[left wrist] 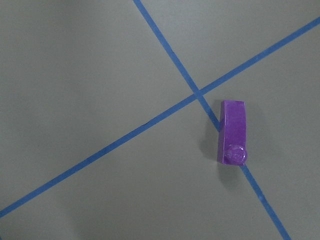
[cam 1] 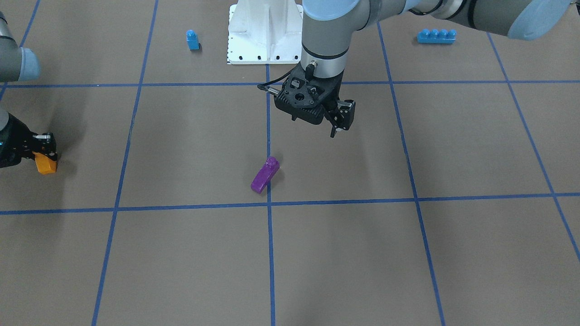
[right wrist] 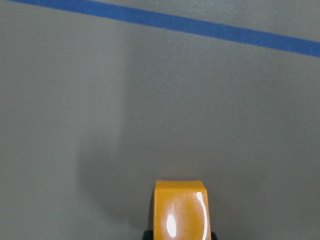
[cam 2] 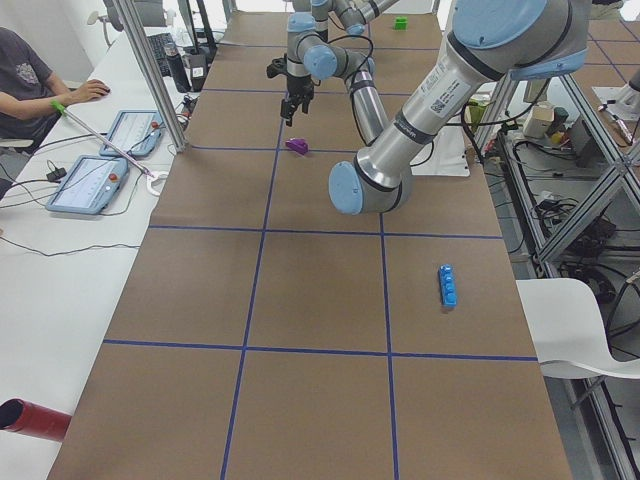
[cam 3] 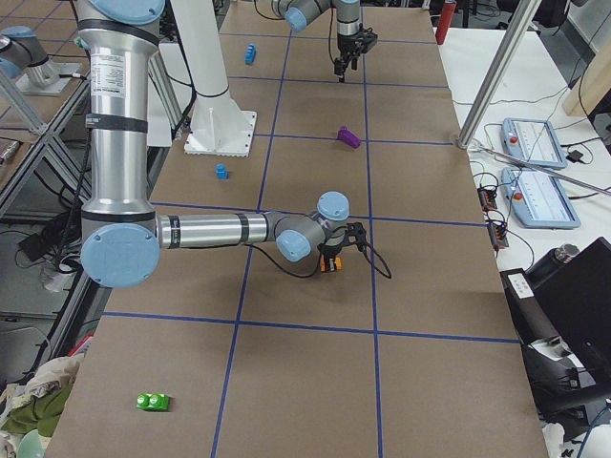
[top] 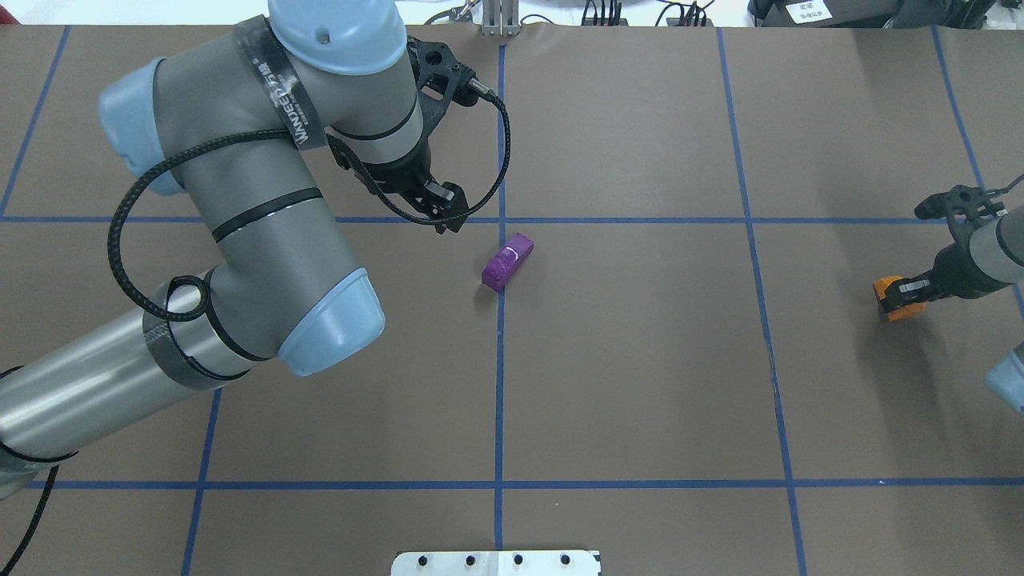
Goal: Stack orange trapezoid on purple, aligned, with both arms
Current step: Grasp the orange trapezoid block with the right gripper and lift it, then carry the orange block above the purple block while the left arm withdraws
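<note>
The purple brick (cam 1: 265, 175) lies on a blue tape line near the table's middle, stud end toward the robot; it also shows in the overhead view (top: 507, 261) and the left wrist view (left wrist: 232, 131). My left gripper (cam 1: 336, 131) hangs above the table, off to one side of the purple brick; its fingers are open and empty (top: 444, 220). My right gripper (top: 902, 294) is shut on the orange trapezoid (cam 1: 45, 164) far off at the table's right end. The orange trapezoid fills the bottom of the right wrist view (right wrist: 180, 212).
A small blue single-stud brick (cam 1: 192, 40) and a long blue four-stud brick (cam 1: 436, 35) flank the white pedestal base (cam 1: 265, 36). A green brick (cam 3: 153, 402) lies at the table's near right corner. Blue tape lines grid the brown table.
</note>
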